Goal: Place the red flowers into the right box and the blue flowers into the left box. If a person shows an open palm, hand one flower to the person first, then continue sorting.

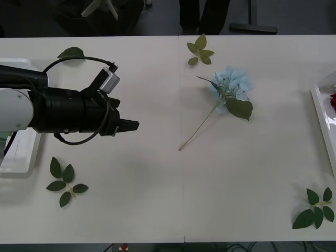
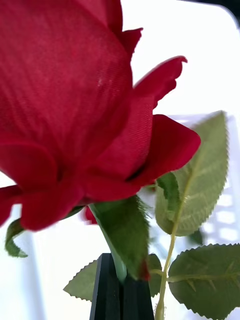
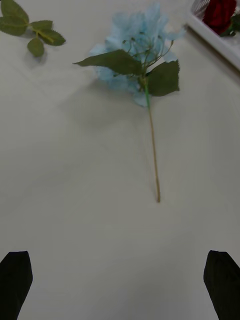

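A pale blue flower (image 1: 233, 84) lies on the white table right of centre, its thin stem running back toward the middle. My left gripper (image 1: 131, 125) hovers over the table to the left of that stem end. In the left wrist view its black fingers (image 3: 15, 280) stand open and empty, with the blue flower (image 3: 135, 55) ahead of them. My right gripper (image 2: 121, 295) is shut on the stem of a red flower (image 2: 75, 110), just under the bloom, above a white ribbed surface. A bit of red (image 1: 333, 101) lies in the right box (image 1: 319, 107). The left box (image 1: 21, 155) is partly hidden under my left arm.
Loose green leaf sprigs lie on the table: one at the back centre (image 1: 199, 51), one at the back left (image 1: 71, 52), one at the front left (image 1: 65, 181) and one at the front right (image 1: 316, 210). The right box rim (image 3: 215, 40) is near the blue flower.
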